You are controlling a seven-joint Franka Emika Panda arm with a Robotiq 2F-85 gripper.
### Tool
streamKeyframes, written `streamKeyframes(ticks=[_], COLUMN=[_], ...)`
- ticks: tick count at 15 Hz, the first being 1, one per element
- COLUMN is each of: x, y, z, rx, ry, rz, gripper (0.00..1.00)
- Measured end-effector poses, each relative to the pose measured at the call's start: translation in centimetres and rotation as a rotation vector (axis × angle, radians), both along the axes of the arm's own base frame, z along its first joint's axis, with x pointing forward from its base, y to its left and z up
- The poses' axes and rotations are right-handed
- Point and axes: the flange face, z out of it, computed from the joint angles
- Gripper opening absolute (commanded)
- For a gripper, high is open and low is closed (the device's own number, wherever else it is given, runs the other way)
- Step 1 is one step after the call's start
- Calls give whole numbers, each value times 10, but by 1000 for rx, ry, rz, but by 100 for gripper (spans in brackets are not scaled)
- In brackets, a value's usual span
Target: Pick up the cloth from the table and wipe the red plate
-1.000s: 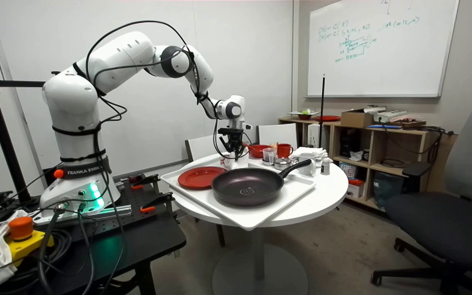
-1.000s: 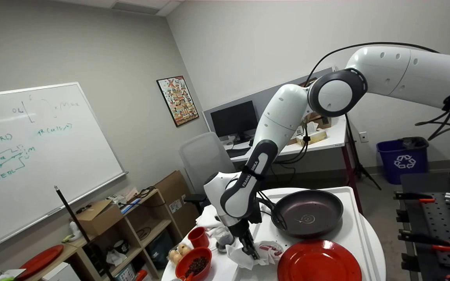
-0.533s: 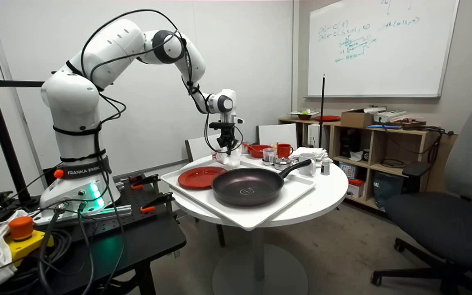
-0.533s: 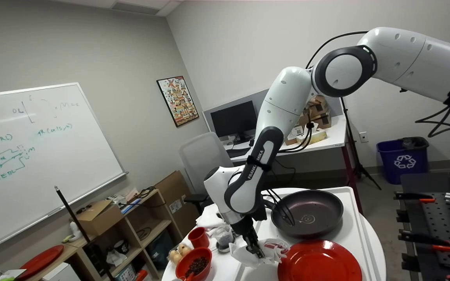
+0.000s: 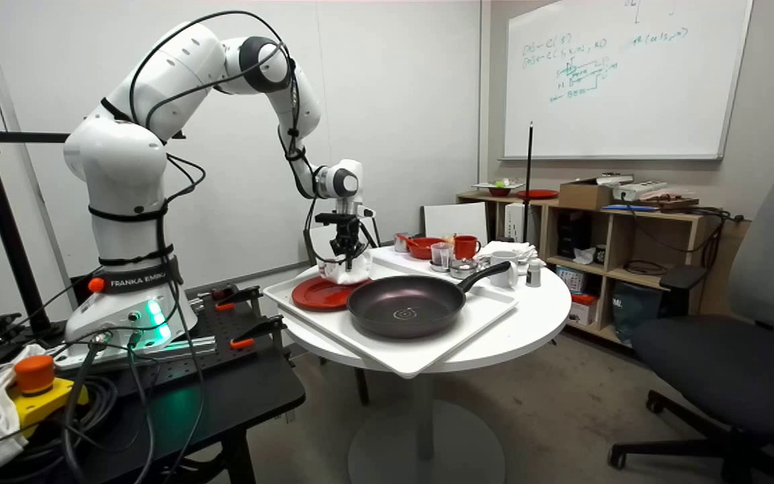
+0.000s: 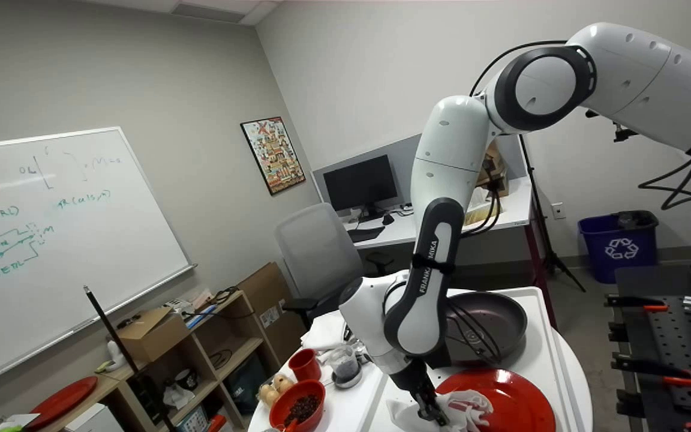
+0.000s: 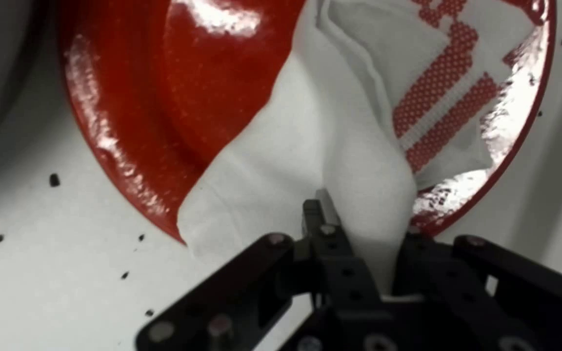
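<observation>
The white cloth with red stripes (image 7: 310, 126) is bunched between the fingers of my gripper (image 7: 369, 219) and hangs over part of the red plate (image 7: 217, 73). In both exterior views my gripper (image 5: 349, 259) (image 6: 434, 414) holds the cloth (image 5: 353, 273) (image 6: 471, 401) at the edge of the red plate (image 5: 320, 297) (image 6: 522, 402). The cloth's lower part overlaps the plate; I cannot tell how firmly it touches. The plate lies flat on a white tray on the round white table (image 5: 538, 312). The cloth hides part of the plate's rim.
A dark pan (image 5: 404, 306) (image 6: 516, 324) stands on the white tray (image 5: 406, 359) close beside the plate. A red bowl (image 5: 424, 247) (image 6: 297, 409), a red cup (image 5: 466, 247) (image 6: 305, 364) and a white mug (image 5: 504, 269) stand further off. Dark crumbs (image 7: 54, 180) lie on the tray.
My gripper lifted the cloth from the tray beside the plate, carried it toward the robot's base and lowered it over the plate's edge. The plate and pan have not moved.
</observation>
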Motion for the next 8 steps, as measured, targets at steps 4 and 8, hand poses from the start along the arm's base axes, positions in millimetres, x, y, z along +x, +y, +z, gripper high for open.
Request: streamKeyframes(ticks=[4, 8], x=[-39, -54], y=[22, 20], z=[-22, -32], rx=[-13, -6], ry=[-6, -6], rz=[-56, -118], gripper=[5, 5])
